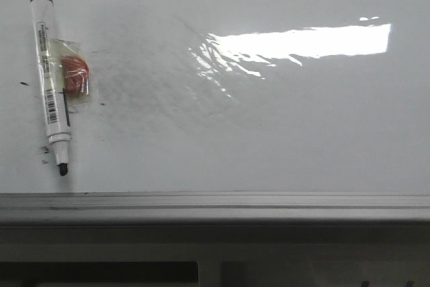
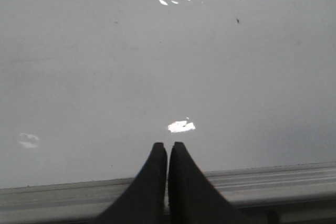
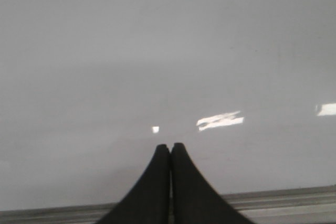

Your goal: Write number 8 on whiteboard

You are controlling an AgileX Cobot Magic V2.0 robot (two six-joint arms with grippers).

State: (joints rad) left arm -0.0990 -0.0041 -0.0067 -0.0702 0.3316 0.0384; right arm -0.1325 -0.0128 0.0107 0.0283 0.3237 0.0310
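The whiteboard point(image 1: 269, 132) fills the front view, glossy white with faint grey smudges and a bright glare. No number 8 shows on it. A white marker point(image 1: 52, 82) with a black cap end and bare black tip lies on the board at the left, tip toward the ledge, with a taped red lump point(image 1: 75, 75) on its side. Neither gripper shows in the front view. My left gripper point(image 2: 167, 147) is shut and empty over the board's near edge. My right gripper point(image 3: 170, 147) is shut and empty over the board point(image 3: 168, 66).
A grey metal ledge point(image 1: 215, 205) runs along the board's near edge; it also shows in the left wrist view point(image 2: 273, 179) and right wrist view point(image 3: 283, 198). Small black ink specks point(image 1: 25, 84) lie near the marker.
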